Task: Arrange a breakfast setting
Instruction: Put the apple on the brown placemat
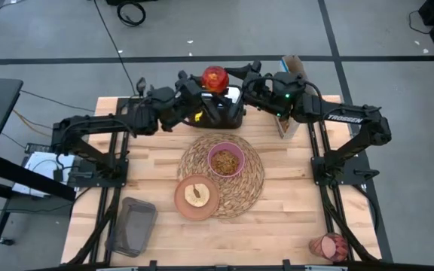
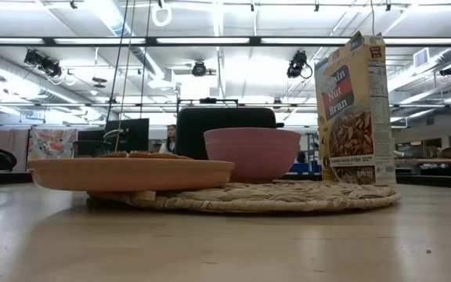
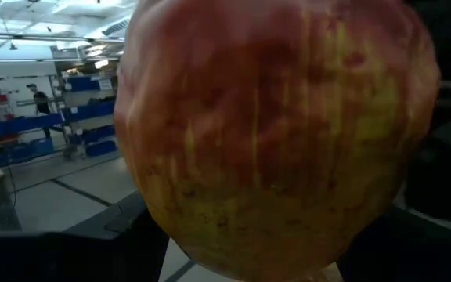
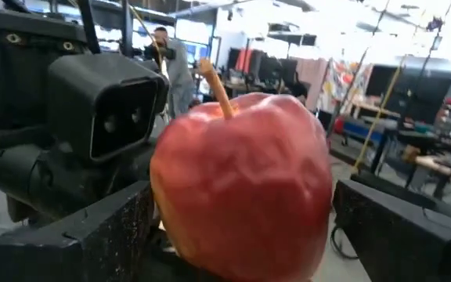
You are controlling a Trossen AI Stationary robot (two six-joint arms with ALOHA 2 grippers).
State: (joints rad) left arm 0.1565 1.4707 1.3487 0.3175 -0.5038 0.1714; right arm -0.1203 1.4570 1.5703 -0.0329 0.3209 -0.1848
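- I count one red apple (image 1: 214, 77), held up at the far edge of the table (image 1: 292, 218), above the black toaster (image 1: 221, 113) and beyond the straw placemat (image 1: 249, 188).
- My left gripper (image 1: 202, 84) grips the apple: in the left wrist view the fruit (image 3: 276, 133) fills the frame between its dark fingers.
- My right gripper (image 1: 236, 75) is on the opposite side of the apple, its jaws spread wide, with a gap between each finger (image 4: 92, 235) and the fruit (image 4: 241, 188).
- In the right wrist view the apple sits upright, its stem pointing up and leaning slightly; it is round, so it has no real long axis.
- One round placemat lies mid-table, and it is my landmark for everything else.
- One pink bowl (image 1: 226, 160) sits on the placemat, just behind its middle, with brown contents inside.
- One salmon-brown plate (image 1: 197, 196) overlaps the placemat's near-left edge, with a pale piece of food on it.
- One pink tumbler (image 1: 330, 247) lies on its side at the near right corner of the table, well apart from the placemat, its long axis running roughly left to right.
- One yellow cereal box (image 2: 355, 110) stands upright to the far right of the placemat.
- One dark tray (image 1: 132, 224) lies to the near left of the placemat.
- I cannot pick out the spoon.
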